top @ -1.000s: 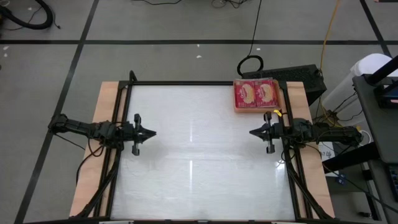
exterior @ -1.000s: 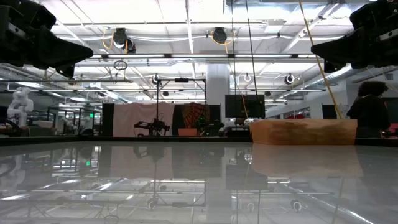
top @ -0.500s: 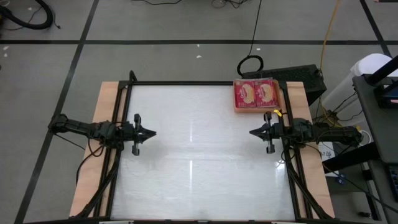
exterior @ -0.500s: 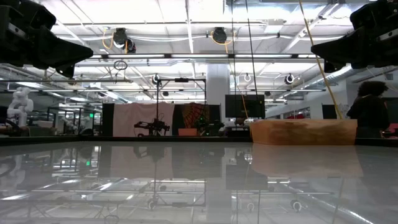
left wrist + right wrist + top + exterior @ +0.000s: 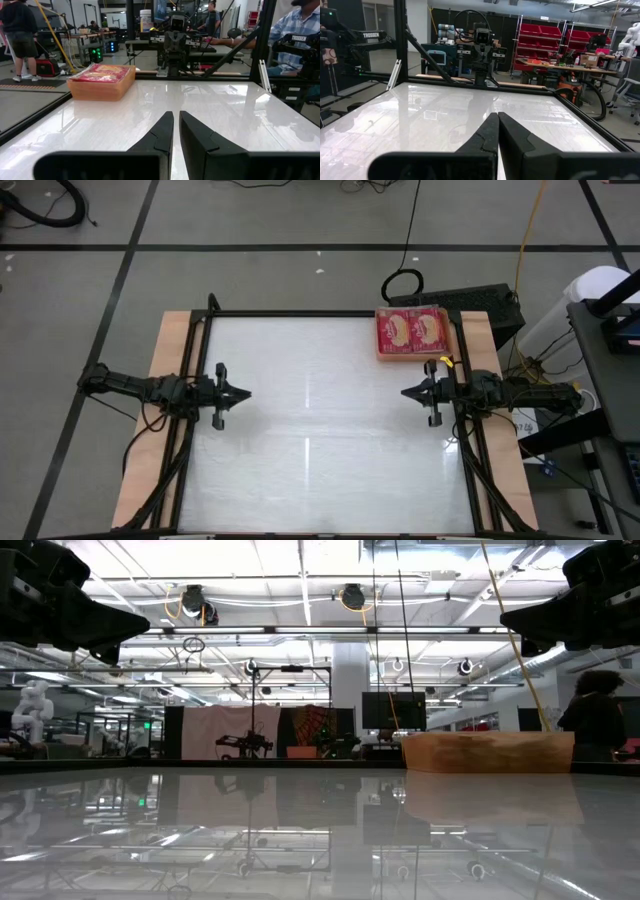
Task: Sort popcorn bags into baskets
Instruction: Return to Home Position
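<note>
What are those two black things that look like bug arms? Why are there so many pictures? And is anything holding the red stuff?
Those are two robot arms. Each one ends in a two-finger pincher called a gripper: the left gripper and the right gripper. Both are closed and hold nothing, and they point at each other across the shiny white table. One picture looks straight down from above. One looks across from table height. The other two come from little cameras on the arms' wrists, so you see each arm's own dark fingers up close. The red things are popcorn bags. They lie in an orange tray at a corner of the table, near the right arm.
</note>
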